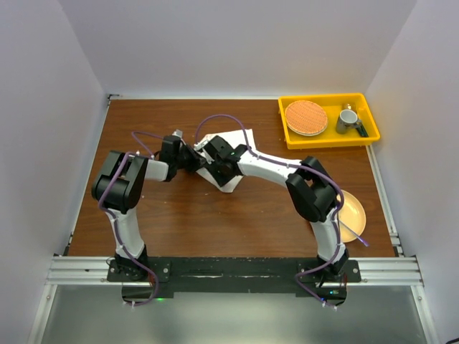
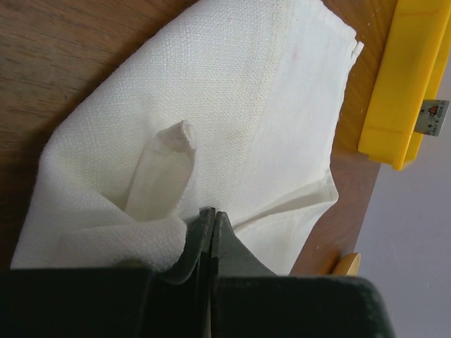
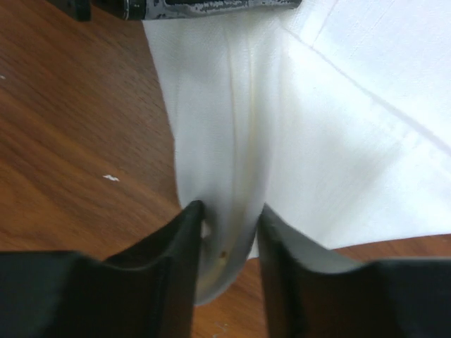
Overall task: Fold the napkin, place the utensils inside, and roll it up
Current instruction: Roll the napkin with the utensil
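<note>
On the table (image 2: 70, 56), the off-white napkin (image 2: 232, 105) lies folded, creased and bunched.

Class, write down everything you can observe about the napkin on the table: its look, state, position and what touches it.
The napkin is off-white woven cloth, plain, with a stitched hem. It lies rumpled and partly folded on the brown wooden table, left of the yellow tray. The left gripper pinches one edge; the right gripper holds a bunched fold between its jaws.
</note>
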Available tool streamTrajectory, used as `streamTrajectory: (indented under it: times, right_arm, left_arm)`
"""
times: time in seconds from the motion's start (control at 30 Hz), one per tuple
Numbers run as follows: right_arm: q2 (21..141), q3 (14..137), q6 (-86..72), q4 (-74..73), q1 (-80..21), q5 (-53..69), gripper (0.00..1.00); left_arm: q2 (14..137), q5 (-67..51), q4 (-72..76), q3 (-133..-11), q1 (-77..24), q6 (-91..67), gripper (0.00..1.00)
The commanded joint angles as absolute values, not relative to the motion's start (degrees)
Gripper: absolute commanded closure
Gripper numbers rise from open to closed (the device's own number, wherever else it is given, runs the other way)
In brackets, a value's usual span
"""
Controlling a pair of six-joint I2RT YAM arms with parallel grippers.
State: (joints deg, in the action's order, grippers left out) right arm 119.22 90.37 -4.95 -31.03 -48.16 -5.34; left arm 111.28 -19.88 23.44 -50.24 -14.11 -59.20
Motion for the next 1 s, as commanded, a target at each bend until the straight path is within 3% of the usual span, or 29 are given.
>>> streamTrajectory:
  times: [0.0,0.2,0.4,0.63,0.67,0.77,0.97]
  right_arm:
    - [117.60,88.25,-8.34,-28.83,-44.39,-2.73,0.82]
    - [117.15,80.52,-13.88,-22.25,-34.92,12.18,0.98]
    - [124.79,79.01,-18.72,-18.72,-27.78,26.89,0.99]
    - [121.84,83.58,-15.83,-24.86,-27.77,21.01,0.73]
    - [120.34,83.93,-14.25,-25.66,-28.03,20.22,0.60]
    - [115.94,85.43,-10.99,-28.91,-28.83,18.37,0.41]
    - [111.19,82.98,-7.91,-30.94,-31.55,16.79,0.33]
  left_arm:
    - [114.87,-15.56,12.13,-49.48,-13.62,-54.84,1.00]
    - [115.05,-15.38,10.46,-50.71,-13.62,-54.14,1.00]
    - [115.58,-14.94,9.23,-51.50,-13.62,-53.26,1.00]
    - [117.07,-15.38,8.70,-52.12,-13.62,-52.91,1.00]
    - [117.07,-15.29,8.53,-52.21,-13.71,-52.91,1.00]
    - [117.25,-15.29,8.17,-52.64,-13.71,-52.65,1.00]
    - [117.51,-15.73,8.26,-52.82,-13.71,-52.91,1.00]
